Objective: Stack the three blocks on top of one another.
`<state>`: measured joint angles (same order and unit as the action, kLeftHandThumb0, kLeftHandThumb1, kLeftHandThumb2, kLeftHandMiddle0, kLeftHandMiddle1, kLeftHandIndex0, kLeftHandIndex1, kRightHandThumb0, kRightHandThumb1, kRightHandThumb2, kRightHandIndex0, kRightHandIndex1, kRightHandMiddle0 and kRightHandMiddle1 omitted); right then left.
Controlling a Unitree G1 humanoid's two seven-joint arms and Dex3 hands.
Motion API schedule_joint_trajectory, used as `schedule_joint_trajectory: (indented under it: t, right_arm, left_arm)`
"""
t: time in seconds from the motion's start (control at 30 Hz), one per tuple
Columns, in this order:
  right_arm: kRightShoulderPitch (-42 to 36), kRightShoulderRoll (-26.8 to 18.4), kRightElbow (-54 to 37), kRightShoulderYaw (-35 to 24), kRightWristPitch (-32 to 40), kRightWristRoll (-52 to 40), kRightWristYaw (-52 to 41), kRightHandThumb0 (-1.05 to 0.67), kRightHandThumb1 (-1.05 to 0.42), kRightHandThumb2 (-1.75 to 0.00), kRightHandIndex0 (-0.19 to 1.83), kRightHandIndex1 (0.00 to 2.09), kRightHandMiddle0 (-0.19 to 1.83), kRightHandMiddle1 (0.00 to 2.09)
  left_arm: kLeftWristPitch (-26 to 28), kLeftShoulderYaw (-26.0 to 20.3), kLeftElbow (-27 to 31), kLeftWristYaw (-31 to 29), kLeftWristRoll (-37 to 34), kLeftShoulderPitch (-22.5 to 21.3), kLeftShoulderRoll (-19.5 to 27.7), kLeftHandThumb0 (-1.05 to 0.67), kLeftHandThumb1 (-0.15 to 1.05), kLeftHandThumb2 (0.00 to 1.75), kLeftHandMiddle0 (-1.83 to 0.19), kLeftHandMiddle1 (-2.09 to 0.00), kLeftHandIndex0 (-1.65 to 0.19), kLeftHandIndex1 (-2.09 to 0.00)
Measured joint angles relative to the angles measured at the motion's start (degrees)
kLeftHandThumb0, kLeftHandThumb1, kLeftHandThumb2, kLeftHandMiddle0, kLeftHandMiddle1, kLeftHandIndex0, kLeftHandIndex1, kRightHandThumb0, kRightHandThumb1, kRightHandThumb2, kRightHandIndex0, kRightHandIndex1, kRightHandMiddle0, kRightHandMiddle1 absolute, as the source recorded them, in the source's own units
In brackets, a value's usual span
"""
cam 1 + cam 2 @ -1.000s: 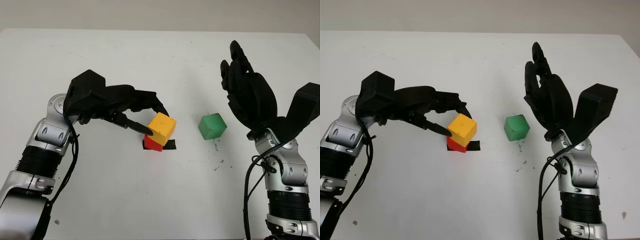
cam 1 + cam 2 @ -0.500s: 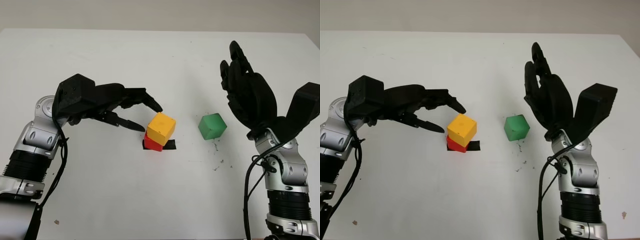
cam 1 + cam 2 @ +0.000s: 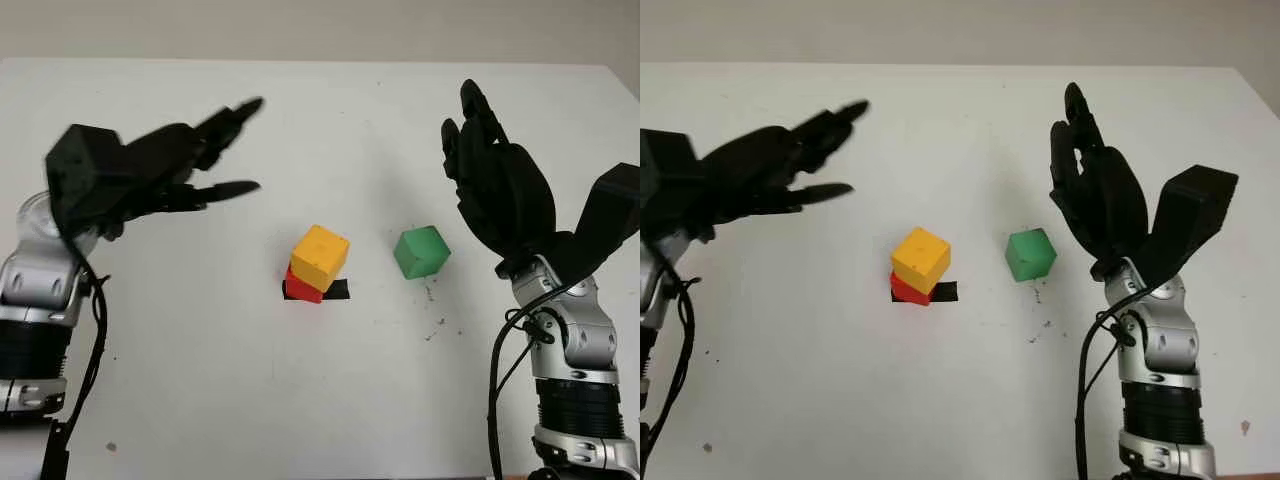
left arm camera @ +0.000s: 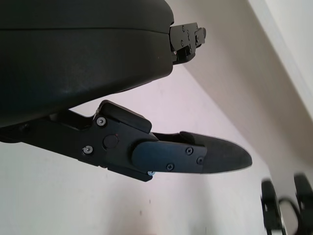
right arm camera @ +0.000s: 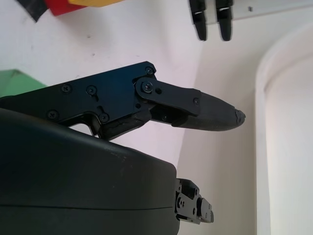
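Left hand [image 3: 150, 165] open, off yellow block [image 3: 320, 257]

I see the white table [image 3: 330, 400] lit evenly and brightly, with no glare on it. The yellow block [image 3: 320, 256] throws only a faint, soft shadow onto the table right beside itself. My left hand [image 3: 150, 175], well apart from that block, is smeared by motion blur at the fingertips [image 3: 245, 105], while the block itself stays crisp
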<state>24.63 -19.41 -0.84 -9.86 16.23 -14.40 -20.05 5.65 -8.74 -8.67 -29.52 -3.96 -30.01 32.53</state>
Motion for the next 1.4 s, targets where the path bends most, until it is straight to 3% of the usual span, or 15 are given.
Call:
schedule_joint_trajectory:
  t: [0.17, 0.53, 0.8, 1.0, 1.4]
  right_arm:
    - [2.9, -10.4, 0.3, 2.1, -0.5, 5.9, -6.9, -0.72, -1.00, -0.11, -0.17, 0.02, -0.10, 0.07]
    - [9.5, -28.9, -1.2, 8.6, -6.7, 22.4, -17.8, -0.67, -0.79, -0.04, 0.09, 0.10, 0.27, 0.08]
    - [8.3, -32.9, -1.6, 12.7, -19.0, 30.9, -20.1, -0.67, -0.78, -0.05, 0.09, 0.08, 0.31, 0.06]
    - [4.5, -33.0, -1.6, 15.0, -25.3, 36.9, -17.8, -0.77, -0.84, -0.07, 0.11, 0.07, 0.33, 0.06]
    - [1.8, -30.3, 0.8, 19.5, -29.4, 45.1, -12.8, -0.68, -0.83, -0.05, 0.11, 0.06, 0.34, 0.06]
  left_arm:
    - [-0.8, -2.1, 3.9, 7.1, -0.8, 5.3, -3.8, -0.88, 1.05, 0.54, 0.19, 0.00, 0.19, 0.00]
    - [-0.5, -3.3, 13.8, 13.4, -7.5, 13.3, -13.5, -0.81, 1.05, 0.57, 0.19, 0.00, 0.19, 0.00]
    - [-1.0, -3.9, 15.0, 15.6, -9.7, 15.3, -17.1, -0.77, 1.05, 0.57, 0.19, 0.00, 0.19, 0.00]
    - [-2.2, -3.9, 15.3, 17.2, -9.5, 15.7, -18.3, -0.76, 1.05, 0.56, 0.19, 0.00, 0.19, 0.00]
    - [-3.0, -2.7, 14.2, 17.4, -7.3, 15.8, -18.1, -0.73, 1.05, 0.53, 0.19, 0.00, 0.19, 0.00]
